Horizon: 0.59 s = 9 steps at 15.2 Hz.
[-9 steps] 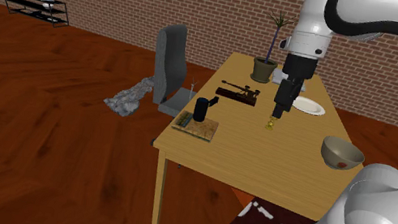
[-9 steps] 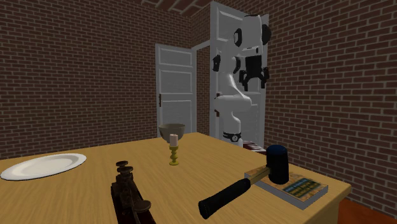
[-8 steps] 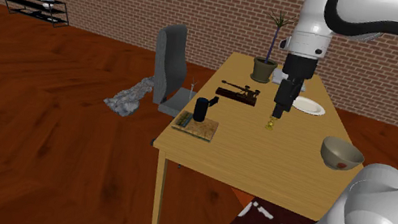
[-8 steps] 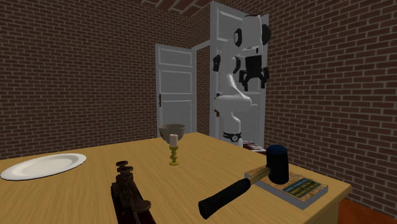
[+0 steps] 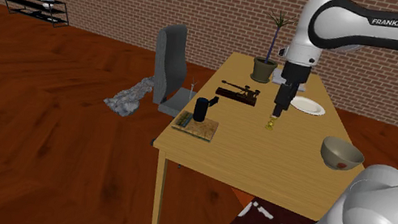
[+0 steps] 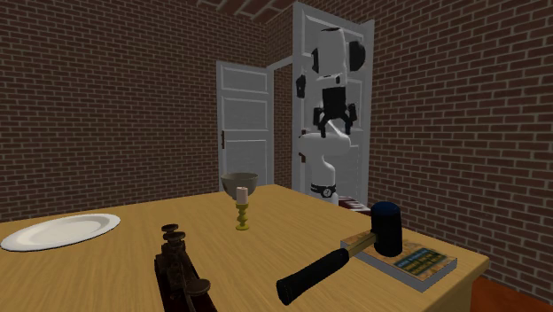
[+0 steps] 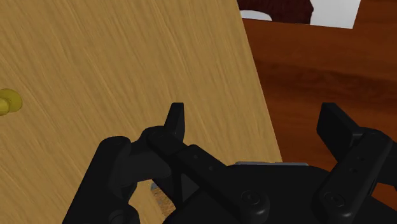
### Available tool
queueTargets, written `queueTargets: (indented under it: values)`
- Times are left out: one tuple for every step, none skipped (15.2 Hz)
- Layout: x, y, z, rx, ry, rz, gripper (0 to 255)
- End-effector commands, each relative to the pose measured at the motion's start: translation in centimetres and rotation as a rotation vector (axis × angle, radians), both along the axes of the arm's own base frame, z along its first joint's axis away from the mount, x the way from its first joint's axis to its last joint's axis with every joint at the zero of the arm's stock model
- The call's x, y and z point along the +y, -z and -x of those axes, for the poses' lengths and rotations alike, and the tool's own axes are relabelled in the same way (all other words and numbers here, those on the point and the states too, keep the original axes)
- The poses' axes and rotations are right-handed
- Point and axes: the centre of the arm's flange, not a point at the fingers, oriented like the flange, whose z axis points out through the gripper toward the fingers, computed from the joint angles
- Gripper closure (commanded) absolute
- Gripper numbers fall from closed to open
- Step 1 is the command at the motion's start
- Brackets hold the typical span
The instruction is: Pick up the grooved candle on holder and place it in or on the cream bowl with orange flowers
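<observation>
brick-walled room with a dark wood floor; a wooden table (image 5: 263, 162) carries the work. the candle on its yellow holder (image 5: 271, 125) stands upright mid-table, untouched. in the shoulder view the cream bowl (image 5: 341, 153) sits at the candle's three o'clock, well apart, and a white plate (image 5: 306, 106) at its two o'clock. the gripper (image 5: 276, 118) hangs at the candle's twelve o'clock, clear of it. wrist view: fingers (image 7: 176, 118) spread wide, gripping nothing; the holder's yellow edge lies outside them.

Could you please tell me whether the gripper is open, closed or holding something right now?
Gripper: open, holding nothing.
</observation>
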Motion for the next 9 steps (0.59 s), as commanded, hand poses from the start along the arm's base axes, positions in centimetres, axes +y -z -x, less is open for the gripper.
queueTargets:
  values:
    - [-2.2,1.0,-0.4,-0.005,-0.007,0.007,0]
    - [-3.3,1.5,-0.7,-0.007,-0.010,0.010,0]
    - [-4.5,2.0,-1.0,-0.009,-0.013,0.013,0]
    - [-5.6,2.5,-1.4,-0.011,-0.016,0.016,0]
    - [-6.7,3.0,-1.7,-0.013,-0.019,0.019,0]
    - [-7.8,3.5,-2.0,-0.015,-0.022,0.021,0]
    - [-8.9,4.0,-2.4,-0.017,-0.025,0.024,0]
    - [-10.0,4.5,-2.7,-0.019,-0.027,0.027,0]
    - [-11.1,5.0,-3.1,-0.021,-0.030,0.030,0]
